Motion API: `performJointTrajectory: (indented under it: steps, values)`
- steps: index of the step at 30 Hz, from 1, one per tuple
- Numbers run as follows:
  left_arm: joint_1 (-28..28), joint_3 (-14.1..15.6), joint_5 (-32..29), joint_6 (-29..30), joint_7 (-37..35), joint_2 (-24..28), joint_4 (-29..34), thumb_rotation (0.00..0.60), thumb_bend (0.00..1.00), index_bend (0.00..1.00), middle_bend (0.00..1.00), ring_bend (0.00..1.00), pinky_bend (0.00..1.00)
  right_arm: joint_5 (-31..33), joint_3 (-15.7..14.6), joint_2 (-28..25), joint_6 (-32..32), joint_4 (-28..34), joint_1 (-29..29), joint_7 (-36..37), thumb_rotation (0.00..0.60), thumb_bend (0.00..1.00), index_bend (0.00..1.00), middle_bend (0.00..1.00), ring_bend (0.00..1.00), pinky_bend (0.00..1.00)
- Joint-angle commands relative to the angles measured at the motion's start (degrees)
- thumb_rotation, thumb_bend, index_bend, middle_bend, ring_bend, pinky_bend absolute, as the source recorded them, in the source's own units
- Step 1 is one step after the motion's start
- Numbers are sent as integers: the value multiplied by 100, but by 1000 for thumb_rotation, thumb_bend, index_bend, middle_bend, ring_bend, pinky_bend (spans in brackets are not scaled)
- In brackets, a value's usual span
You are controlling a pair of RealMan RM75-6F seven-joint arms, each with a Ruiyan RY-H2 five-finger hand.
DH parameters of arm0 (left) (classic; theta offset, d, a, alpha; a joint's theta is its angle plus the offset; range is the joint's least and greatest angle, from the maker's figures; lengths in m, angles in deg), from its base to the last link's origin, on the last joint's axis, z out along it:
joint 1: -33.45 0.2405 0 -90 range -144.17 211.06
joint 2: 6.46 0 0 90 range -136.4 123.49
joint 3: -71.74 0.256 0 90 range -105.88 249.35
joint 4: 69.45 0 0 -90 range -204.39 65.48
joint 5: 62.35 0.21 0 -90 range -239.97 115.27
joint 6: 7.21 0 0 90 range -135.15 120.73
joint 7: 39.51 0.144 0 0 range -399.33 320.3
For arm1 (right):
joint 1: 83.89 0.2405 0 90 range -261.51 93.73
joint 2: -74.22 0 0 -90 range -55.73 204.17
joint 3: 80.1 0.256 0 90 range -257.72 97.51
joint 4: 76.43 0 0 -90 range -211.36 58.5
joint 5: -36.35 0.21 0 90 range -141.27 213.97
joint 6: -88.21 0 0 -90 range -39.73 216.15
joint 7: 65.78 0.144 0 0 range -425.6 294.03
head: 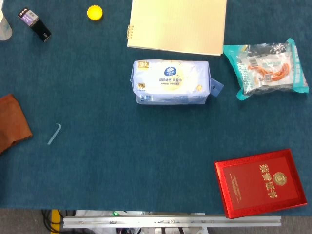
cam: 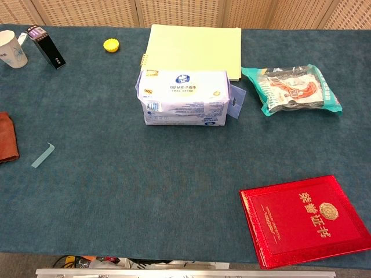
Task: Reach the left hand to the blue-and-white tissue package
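**Left hand yet to show — tissue pack waits mid-table**

Head view first: the blue-and-white tissue package [head: 171, 82] lies flat at the middle of the blue table [head: 122, 165], just in front of the yellow notebook [head: 178, 24] and left of the teal snack bag [head: 267, 66]. No hand in sight, so I cannot tell whether the fingers are apart or together. My read for the reach: come in from the left over bare cloth, fingers spread, and settle over the pack's long top face — clear of the notebook's edge behind it.

The count here: one tissue pack, one notebook, one snack bag, one red booklet [head: 261, 181], one yellow cap [head: 95, 12], one black box [head: 34, 23], one brown cloth [head: 12, 122], one small pale strip [head: 54, 133].

Chest view now: the same single pack [cam: 184, 97] sits just beside the notebook [cam: 194, 46] — again neither hand visible. One white cup [cam: 11, 48] appears far left.
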Motion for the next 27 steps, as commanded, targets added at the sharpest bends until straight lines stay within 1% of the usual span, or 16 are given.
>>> performJointTrajectory:
  steps: [1, 5, 8, 13, 15, 16, 17, 20, 23, 27]
  values:
    - [11, 20, 6, -44, 32, 18, 23, 600, 330, 278, 512, 489, 536, -1, 7, 7, 18, 2, 21, -12, 600, 362, 380, 414, 267, 312]
    - [16, 37, 76, -77, 67, 31, 42, 600, 330, 279, 512, 489, 536, -12, 32, -12, 17, 27, 54, -54, 600, 362, 380, 414, 267, 312]
    - [-20, 65, 223, -153, -45, 49, 24, 600, 329, 279, 511, 489, 536, -25, 64, -46, -1, 50, 79, -81, 600, 363, 380, 414, 267, 312]
    - [-259, 175, 611, -520, -148, 165, -155, 600, 329, 280, 512, 494, 535, -31, 119, -82, -3, 68, 135, -109, 600, 363, 380, 414, 267, 312]
    - [-389, 165, 648, -727, -162, 188, -175, 600, 329, 288, 566, 537, 540, -40, 123, -89, 4, 86, 153, -135, 600, 363, 380, 414, 267, 312]
    - [-446, 161, 655, -822, -173, 195, -169, 600, 329, 310, 628, 588, 561, -44, 122, -91, 7, 94, 157, -144, 600, 363, 380, 414, 267, 312]
    - [-500, 158, 657, -920, -192, 199, -166, 600, 330, 336, 678, 633, 600, -48, 119, -94, 5, 102, 159, -154, 600, 363, 380, 414, 267, 312]
    - [-662, 142, 607, -1220, -150, 178, -133, 600, 329, 390, 762, 723, 735, -35, 113, -107, -15, 123, 146, -180, 600, 363, 380, 415, 267, 312]
    - [-774, 142, 478, -1474, 60, 118, -63, 600, 329, 409, 819, 778, 796, -16, 103, -129, -49, 138, 117, -194, 600, 363, 380, 414, 267, 312]
    - [-754, 98, -33, -1621, 476, -92, 217, 600, 329, 439, 883, 841, 832, 14, 88, -156, -110, 148, 63, -195, 600, 362, 380, 414, 267, 312]
